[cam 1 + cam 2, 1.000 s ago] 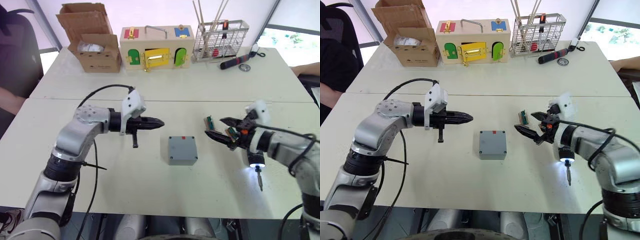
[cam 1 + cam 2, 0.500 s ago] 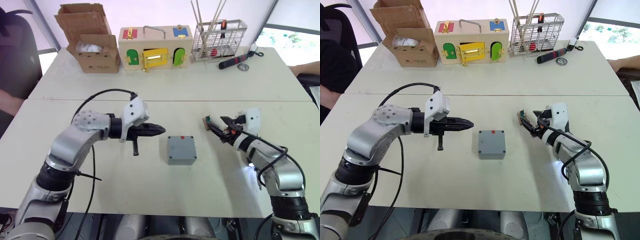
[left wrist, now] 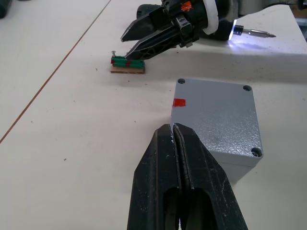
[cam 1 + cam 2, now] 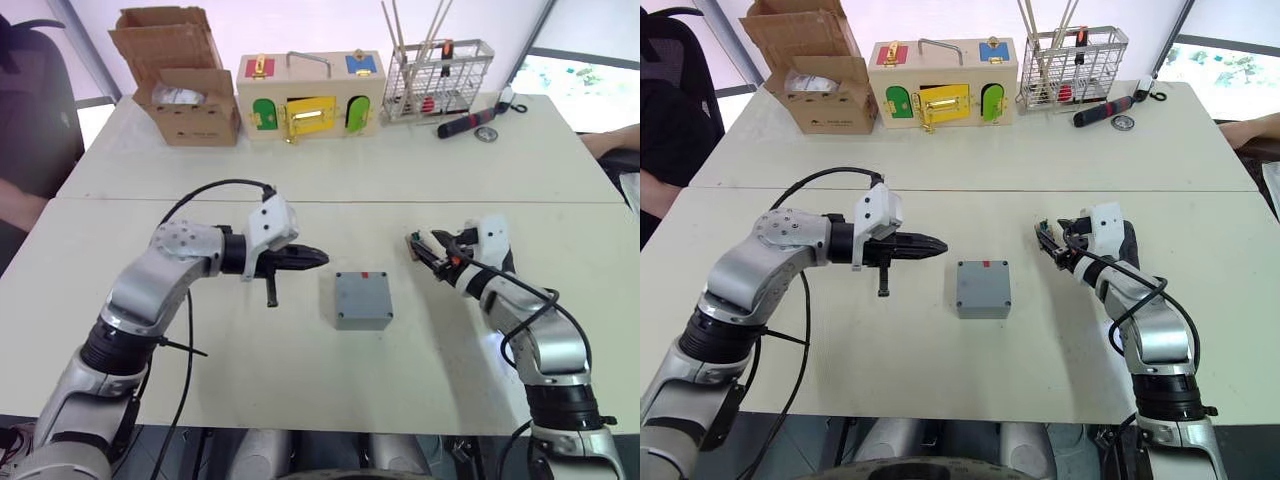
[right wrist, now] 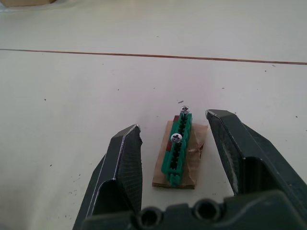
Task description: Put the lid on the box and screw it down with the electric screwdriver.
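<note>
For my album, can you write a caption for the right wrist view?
Open right gripper straddling a small green screw holder with two screws on the white table.

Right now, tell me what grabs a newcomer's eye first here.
The grey box with its lid on sits mid-table between both arms. The right gripper hangs open around a small green screw holder carrying two screws. The left gripper, fingers shut, points at the box's red-marked side.

Grey box (image 4: 363, 299) with lid (image 3: 219, 117) on, red mark rearward, flat mid-table.
</note>
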Robot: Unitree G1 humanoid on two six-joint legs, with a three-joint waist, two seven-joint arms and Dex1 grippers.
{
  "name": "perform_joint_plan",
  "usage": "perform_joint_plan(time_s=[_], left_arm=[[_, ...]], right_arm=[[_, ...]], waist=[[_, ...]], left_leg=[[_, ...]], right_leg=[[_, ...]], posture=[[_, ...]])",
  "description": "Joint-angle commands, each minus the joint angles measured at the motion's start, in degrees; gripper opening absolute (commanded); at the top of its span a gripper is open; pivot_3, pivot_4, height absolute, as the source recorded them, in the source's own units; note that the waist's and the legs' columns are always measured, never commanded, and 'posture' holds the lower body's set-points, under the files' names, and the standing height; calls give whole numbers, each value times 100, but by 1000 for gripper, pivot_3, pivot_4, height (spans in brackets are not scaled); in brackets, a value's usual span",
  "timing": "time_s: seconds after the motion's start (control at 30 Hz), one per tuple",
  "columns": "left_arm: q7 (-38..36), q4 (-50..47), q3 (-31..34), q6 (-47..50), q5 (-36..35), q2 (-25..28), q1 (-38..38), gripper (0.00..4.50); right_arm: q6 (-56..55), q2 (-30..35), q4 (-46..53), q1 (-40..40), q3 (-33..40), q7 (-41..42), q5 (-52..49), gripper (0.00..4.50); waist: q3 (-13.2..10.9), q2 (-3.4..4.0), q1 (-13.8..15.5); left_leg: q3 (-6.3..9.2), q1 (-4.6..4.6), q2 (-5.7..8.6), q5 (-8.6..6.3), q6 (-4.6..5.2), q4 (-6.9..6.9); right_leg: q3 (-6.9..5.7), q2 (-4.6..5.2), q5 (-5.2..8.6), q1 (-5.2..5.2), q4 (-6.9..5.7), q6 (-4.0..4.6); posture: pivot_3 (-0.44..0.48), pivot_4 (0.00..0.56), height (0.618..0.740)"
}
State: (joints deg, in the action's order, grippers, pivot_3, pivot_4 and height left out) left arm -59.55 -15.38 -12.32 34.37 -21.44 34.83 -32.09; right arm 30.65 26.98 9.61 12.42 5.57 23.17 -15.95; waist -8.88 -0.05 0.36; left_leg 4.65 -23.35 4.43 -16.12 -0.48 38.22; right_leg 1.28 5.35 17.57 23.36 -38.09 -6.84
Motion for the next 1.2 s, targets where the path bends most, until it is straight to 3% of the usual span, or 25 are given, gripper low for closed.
perform_joint_plan(time_s=[0.03,0.57,0.67,0.77,1.2], left_arm=[[26,-77,26,-123,30,-13,-112,0],[76,-100,-14,-116,84,-88,-128,0],[108,-32,-52,-199,167,-123,-122,0],[81,-8,-91,-280,226,-119,-82,0],[-12,136,-135,-455,296,-121,-82,0]], right_arm=[[-90,-22,34,79,29,37,22,2396],[-142,-168,-139,149,-111,54,188,2396],[-227,-153,-172,144,-133,63,262,1641],[-258,-176,-157,118,-123,38,286,103],[-34,-190,197,112,-47,-34,253,42]], waist=[[0,0,-5],[0,0,-10],[0,0,-9],[0,0,-10],[0,0,-10]], left_leg=[[0,0,0,0,0,0],[0,0,0,0,0,0],[0,0,0,0,0,0],[0,0,0,0,0,0],[0,0,0,0,0,0]], right_leg=[[0,0,0,0,0,0],[0,0,0,0,0,0],[0,0,0,0,0,0],[0,-1,0,0,0,0],[0,-1,0,1,-1,0]], posture=[[0,150,740],[0,150,740],[0,150,740],[0,150,740],[0,150,740]])
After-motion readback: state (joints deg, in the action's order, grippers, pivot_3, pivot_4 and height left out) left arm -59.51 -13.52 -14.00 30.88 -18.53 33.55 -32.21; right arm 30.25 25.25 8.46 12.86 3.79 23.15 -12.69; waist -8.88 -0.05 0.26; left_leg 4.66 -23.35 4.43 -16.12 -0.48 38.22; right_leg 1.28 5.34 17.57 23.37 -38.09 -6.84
